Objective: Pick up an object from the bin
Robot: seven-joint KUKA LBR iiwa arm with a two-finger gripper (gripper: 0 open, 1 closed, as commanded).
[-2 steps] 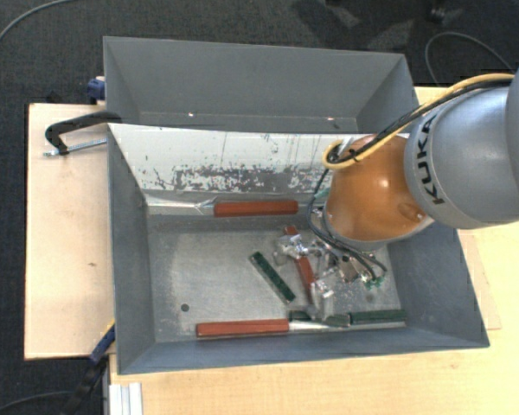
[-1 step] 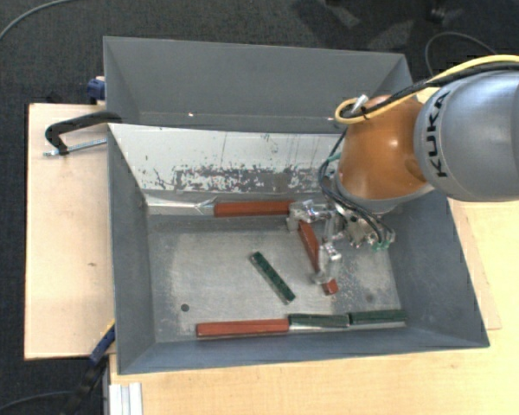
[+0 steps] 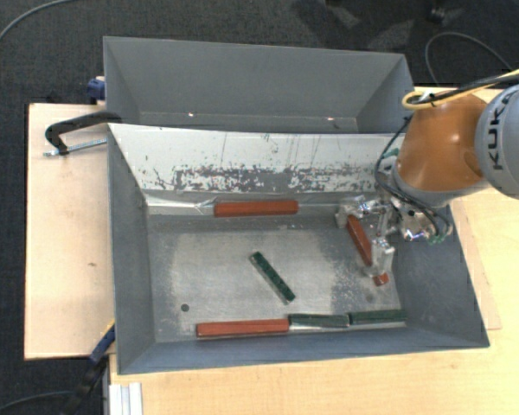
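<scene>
My gripper (image 3: 374, 242) hangs over the right part of the bin, a little off the floor. A short red-brown bar (image 3: 359, 239) stands tilted between its metal fingers (image 3: 383, 251), and the gripper is open. A small red bit (image 3: 381, 278) shows just below the fingertip; I cannot tell what it is. A dark green bar (image 3: 272, 277) lies slantwise on the floor to the left of the gripper, apart from it.
A long red-brown bar (image 3: 255, 207) lies along the back wall. Along the front wall lie another red-brown bar (image 3: 242, 328) and two dark green bars (image 3: 318, 321) (image 3: 376, 317) end to end. The orange-covered arm comes in over the right rim.
</scene>
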